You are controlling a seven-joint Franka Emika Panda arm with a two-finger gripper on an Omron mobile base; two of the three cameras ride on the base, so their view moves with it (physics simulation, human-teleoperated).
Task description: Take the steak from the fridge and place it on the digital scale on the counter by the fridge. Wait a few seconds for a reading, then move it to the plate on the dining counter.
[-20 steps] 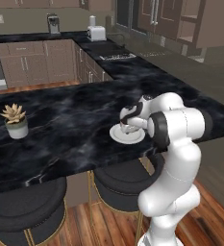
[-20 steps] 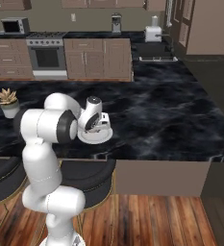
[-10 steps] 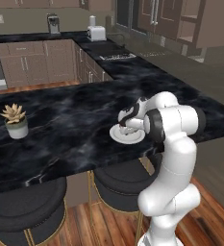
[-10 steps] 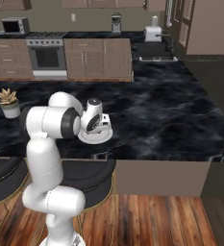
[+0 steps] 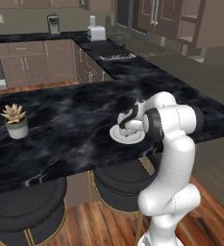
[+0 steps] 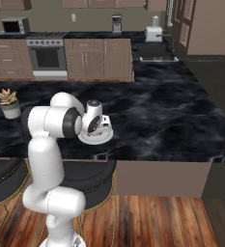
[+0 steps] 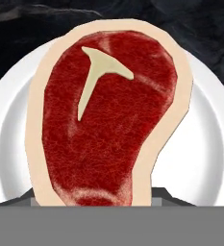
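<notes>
Red steak (image 7: 108,120) over white plate (image 7: 205,158)

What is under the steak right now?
In the hand view the steak has the white plate showing around it, on the dining counter. The plate's middle is covered by the meat, so contact cannot be confirmed.

I see the steak (image 7: 106,120), red with a pale fat rim and a white T-shaped bone mark, lying over the round white plate (image 7: 200,163). The plate (image 5: 118,137) sits mid-frame on the black marbled counter (image 5: 70,120); whether the steak rests flat I can't quite tell.
</notes>
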